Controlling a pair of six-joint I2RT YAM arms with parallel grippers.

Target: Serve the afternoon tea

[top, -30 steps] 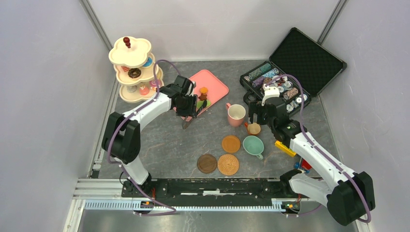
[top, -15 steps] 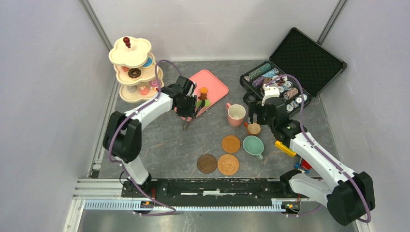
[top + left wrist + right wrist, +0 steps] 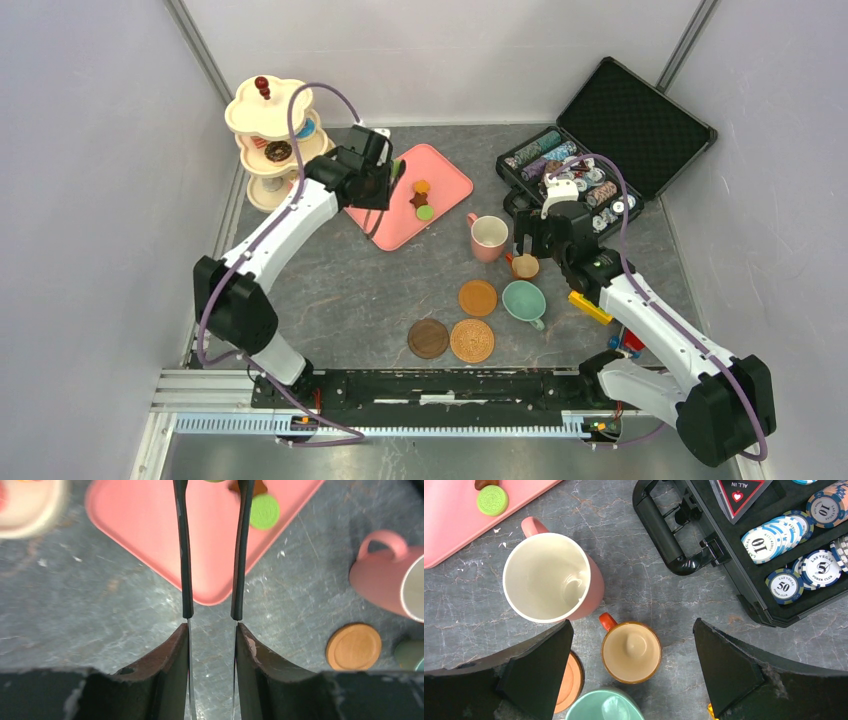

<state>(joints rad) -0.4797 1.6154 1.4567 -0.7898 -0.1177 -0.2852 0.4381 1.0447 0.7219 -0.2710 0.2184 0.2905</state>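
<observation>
The cream three-tier stand [image 3: 246,118] with a red knob stands at the back left and holds several pastries. My left gripper [image 3: 380,182] [image 3: 212,627] is shut on black tongs [image 3: 186,555] above the pink tray [image 3: 450,180]. The tong tips are cut off at the frame top, where a bit of green shows between them. Three pastries [image 3: 421,200] lie on the tray. My right gripper [image 3: 528,245] [image 3: 632,621] is open, with a finger on each side above the brown cup [image 3: 630,652]. The pink cup [image 3: 488,237] and the teal cup [image 3: 523,301] stand beside it.
Three round coasters [image 3: 478,297] [image 3: 428,338] [image 3: 472,341] lie in front of the cups. An open black case of poker chips [image 3: 620,120] sits at the back right. A yellow block [image 3: 590,307] lies under the right arm. Grey walls close in on both sides.
My left gripper has moved with the tongs from the tray's near edge up and left, toward the stand. The right arm and the cups have not moved.
</observation>
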